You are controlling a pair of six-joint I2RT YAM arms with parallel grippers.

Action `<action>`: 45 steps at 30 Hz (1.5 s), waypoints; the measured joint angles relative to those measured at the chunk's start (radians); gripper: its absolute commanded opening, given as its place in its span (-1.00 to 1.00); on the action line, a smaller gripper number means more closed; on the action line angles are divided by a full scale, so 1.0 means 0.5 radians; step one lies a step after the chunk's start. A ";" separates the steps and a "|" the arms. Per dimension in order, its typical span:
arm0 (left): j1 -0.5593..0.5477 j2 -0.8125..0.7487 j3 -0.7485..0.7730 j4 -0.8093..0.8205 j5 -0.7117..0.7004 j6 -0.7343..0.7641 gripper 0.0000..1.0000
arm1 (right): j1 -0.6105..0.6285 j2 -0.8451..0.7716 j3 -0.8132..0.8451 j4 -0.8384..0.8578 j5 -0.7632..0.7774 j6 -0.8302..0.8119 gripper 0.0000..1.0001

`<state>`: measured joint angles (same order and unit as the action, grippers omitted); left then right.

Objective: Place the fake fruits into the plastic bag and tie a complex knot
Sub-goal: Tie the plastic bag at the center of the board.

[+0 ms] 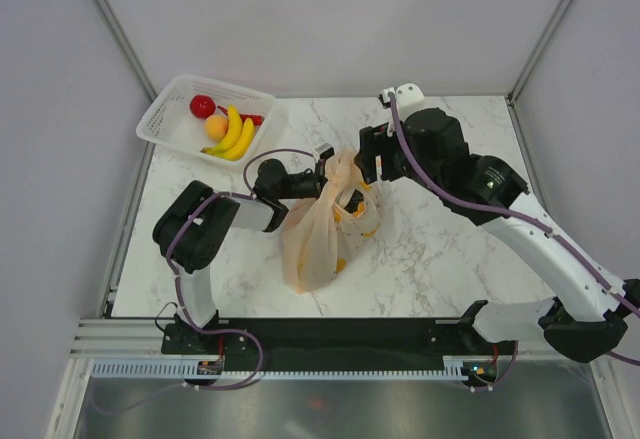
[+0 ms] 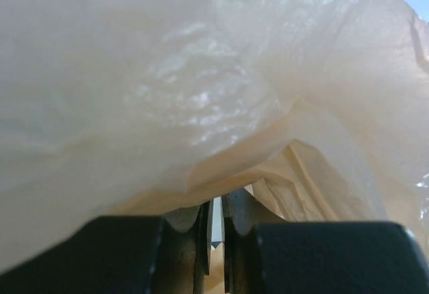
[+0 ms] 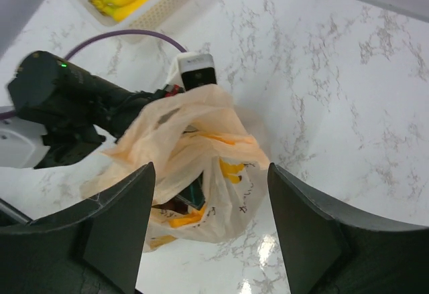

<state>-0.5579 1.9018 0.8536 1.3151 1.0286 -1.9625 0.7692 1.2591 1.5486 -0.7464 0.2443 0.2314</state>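
Observation:
The peach plastic bag [image 1: 325, 224] stands in the middle of the marble table with its top looped around my left gripper. My left gripper [image 1: 321, 182] is shut and pokes through the loop of the bag; in the left wrist view the film [image 2: 201, 93] drapes over the nearly closed jaws [image 2: 218, 208]. My right gripper [image 3: 210, 173] hovers open just above the bag [image 3: 201, 153], with nothing between its fingers. The orange-yellow patches are print on the bag, and the dark thing showing in it is my left gripper's fingertips. Bananas [image 1: 234, 134], a red apple [image 1: 202, 106], a peach [image 1: 215, 127] and a red chili [image 1: 255, 119] lie in the basket.
The white lattice basket [image 1: 163, 126] stands at the table's back left corner. The left arm's purple cable [image 3: 127, 36] loops over the table between basket and bag. Grey walls enclose the table on three sides.

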 measured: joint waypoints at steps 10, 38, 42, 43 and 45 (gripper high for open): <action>0.000 0.000 0.000 0.000 -0.002 0.000 -0.72 | 0.275 0.216 0.282 -0.060 -0.019 0.044 0.46; -0.002 0.006 0.000 0.000 -0.004 0.000 -0.71 | 0.275 0.243 0.007 -0.082 0.033 0.144 -0.97; -0.002 0.006 0.000 0.000 -0.005 0.000 -0.71 | 0.275 0.224 -0.095 -0.082 0.050 0.143 -1.00; -0.002 0.006 0.000 0.000 -0.005 0.000 -0.71 | 0.275 0.224 -0.117 -0.080 0.052 0.143 -1.00; -0.002 0.006 0.000 0.000 -0.005 0.000 -0.71 | 0.275 0.223 -0.168 -0.082 0.054 0.144 -1.00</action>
<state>-0.5591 1.9049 0.8536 1.3151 1.0264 -1.9625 0.9070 1.3705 1.4647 -0.7872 0.2714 0.3035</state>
